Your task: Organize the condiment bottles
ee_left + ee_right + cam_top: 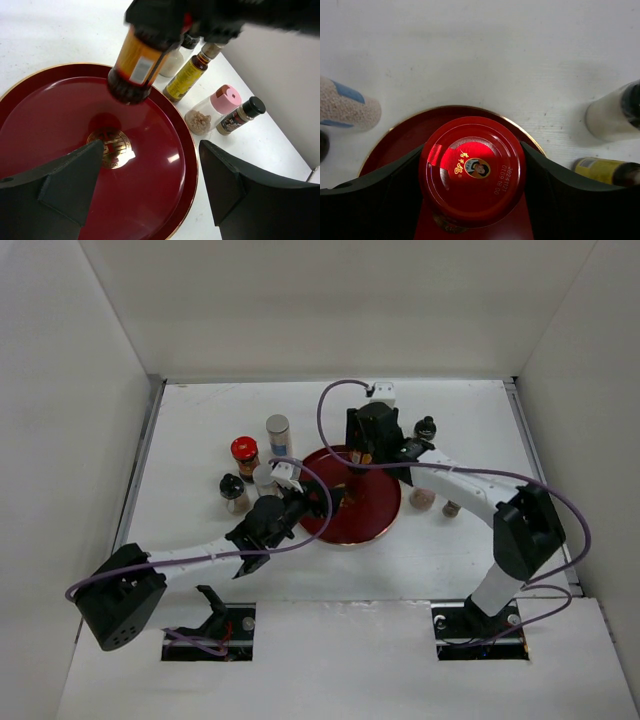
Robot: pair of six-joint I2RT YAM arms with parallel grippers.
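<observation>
1 red-capped jar (471,170) hangs pinched in the right gripper (472,180) over the red tray (50,115), left gripper (150,160) spread and empty

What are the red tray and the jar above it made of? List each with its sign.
Tray: probably lacquer or glossy plastic; dark red, gold rim, sharp reflections. Jar: likely glass, dark contents showing below a paper label. Its lid: seemingly painted metal, shiny red with a printed date.
</observation>
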